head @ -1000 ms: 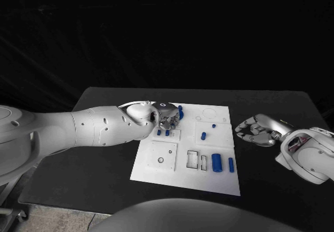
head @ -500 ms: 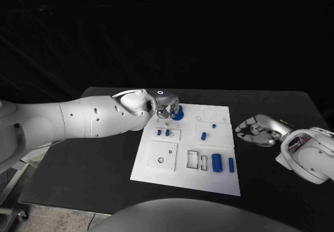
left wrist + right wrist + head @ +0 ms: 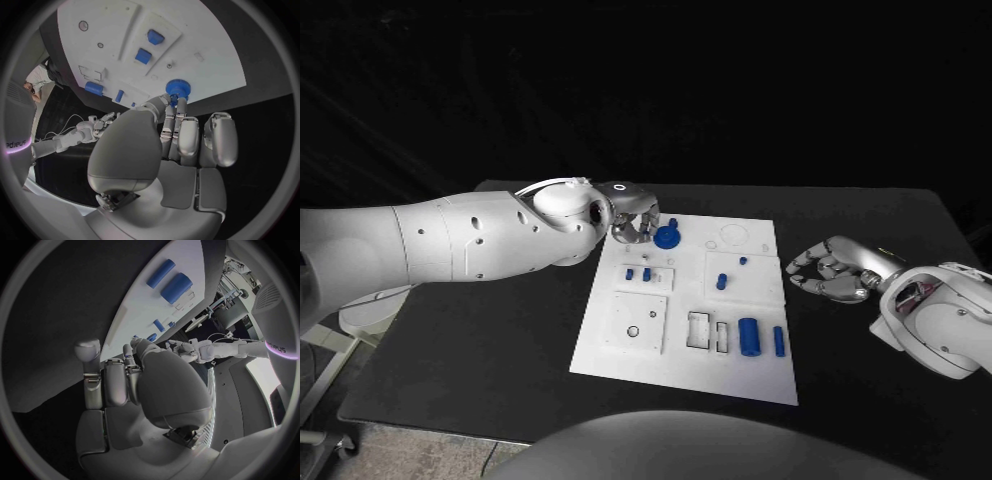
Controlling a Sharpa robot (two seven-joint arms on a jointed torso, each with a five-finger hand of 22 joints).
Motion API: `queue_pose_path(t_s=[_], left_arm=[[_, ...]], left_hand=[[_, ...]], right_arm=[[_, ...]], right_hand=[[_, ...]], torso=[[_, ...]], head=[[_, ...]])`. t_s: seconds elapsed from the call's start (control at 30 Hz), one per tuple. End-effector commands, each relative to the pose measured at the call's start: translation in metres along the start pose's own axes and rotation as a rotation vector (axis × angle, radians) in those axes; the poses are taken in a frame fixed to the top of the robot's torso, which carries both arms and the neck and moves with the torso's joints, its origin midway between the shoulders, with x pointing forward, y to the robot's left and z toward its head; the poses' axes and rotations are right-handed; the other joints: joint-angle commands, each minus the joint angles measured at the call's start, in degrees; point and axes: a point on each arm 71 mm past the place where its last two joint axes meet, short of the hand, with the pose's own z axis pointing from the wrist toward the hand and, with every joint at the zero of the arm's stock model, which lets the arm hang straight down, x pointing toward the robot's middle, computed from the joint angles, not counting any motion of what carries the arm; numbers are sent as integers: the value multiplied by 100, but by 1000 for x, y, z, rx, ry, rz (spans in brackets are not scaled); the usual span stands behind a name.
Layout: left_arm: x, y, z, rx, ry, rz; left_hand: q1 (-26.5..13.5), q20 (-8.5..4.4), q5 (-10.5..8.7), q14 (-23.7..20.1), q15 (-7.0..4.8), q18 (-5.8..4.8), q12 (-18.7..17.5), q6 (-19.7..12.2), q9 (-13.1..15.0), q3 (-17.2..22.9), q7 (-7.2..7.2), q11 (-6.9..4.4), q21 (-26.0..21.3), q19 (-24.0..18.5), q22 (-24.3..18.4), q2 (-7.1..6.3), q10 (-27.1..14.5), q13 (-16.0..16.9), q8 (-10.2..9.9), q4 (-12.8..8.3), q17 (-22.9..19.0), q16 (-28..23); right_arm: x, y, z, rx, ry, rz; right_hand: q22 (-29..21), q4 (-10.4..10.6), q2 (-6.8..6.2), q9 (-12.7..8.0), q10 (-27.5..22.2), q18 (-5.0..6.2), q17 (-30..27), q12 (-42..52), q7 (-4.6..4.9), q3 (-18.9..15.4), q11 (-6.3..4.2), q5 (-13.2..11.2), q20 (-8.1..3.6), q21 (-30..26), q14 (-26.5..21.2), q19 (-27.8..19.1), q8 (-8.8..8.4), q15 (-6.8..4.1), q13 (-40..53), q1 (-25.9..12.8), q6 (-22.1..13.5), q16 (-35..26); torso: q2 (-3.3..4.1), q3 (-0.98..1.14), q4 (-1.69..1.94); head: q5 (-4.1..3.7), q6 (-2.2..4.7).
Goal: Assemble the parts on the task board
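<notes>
The left hand (image 3: 164,150) is pinching a small blue part above the board's (image 3: 747,375) far edge, probably light, rigid, slippery plastic, while the right hand (image 3: 831,270) is hanging curled and empty beside the board.

The left arm reaches across from the side, and its left hand (image 3: 635,218) pinches a small blue part between its fingertips (image 3: 177,102). The right hand (image 3: 828,270) sits off to the side with fingers curled in, holding nothing.

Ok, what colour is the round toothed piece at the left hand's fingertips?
Blue. The gear shows best in the left wrist view, at the left hand.
</notes>
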Motion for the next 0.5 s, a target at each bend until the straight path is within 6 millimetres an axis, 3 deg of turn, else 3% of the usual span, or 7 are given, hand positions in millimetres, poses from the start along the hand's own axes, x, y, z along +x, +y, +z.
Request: queue_pose_path(t_s=[0.03,0.23,0.5], left_arm=[[15,-1,0,-2,75,-4],[30,-2,1,0,86,-15],[35,-2,3,-11,70,-7]], left_hand=[[2,5,-19,-40,-19,-16,-21,14,-5,-40,-19,-6,-19,9,1116,-37,39,-5,-28,-7,-6,-25],[1,4,-26,-48,-20,-17,-26,18,-8,-43,-19,-6,-16,11,1117,-38,42,-11,-34,-4,-21,-33],[-15,3,-32,-47,-19,-18,-34,24,-18,-51,-15,-1,-13,14,1119,-34,59,-24,-49,15,-25,-35]], right_arm=[[1,0,0,-2,11,1],[1,-1,-1,-1,12,2],[1,0,-1,-4,13,3]], right_hand=[[-5,-6,24,6,-15,117,49,-8,7,36,42,18,-7,-20,201,-35,30,36,882,33,48,-22],[-5,-6,24,6,-15,117,49,-8,7,36,42,18,-7,-20,201,-35,30,36,882,33,48,-22],[-7,-13,26,6,-21,118,42,-16,9,48,44,19,-5,-33,196,-41,29,38,876,35,44,-32]], torso=[[12,-7,3],[13,-6,-7],[1,2,-1]], head=[[-10,1],[-6,1],[0,1]])
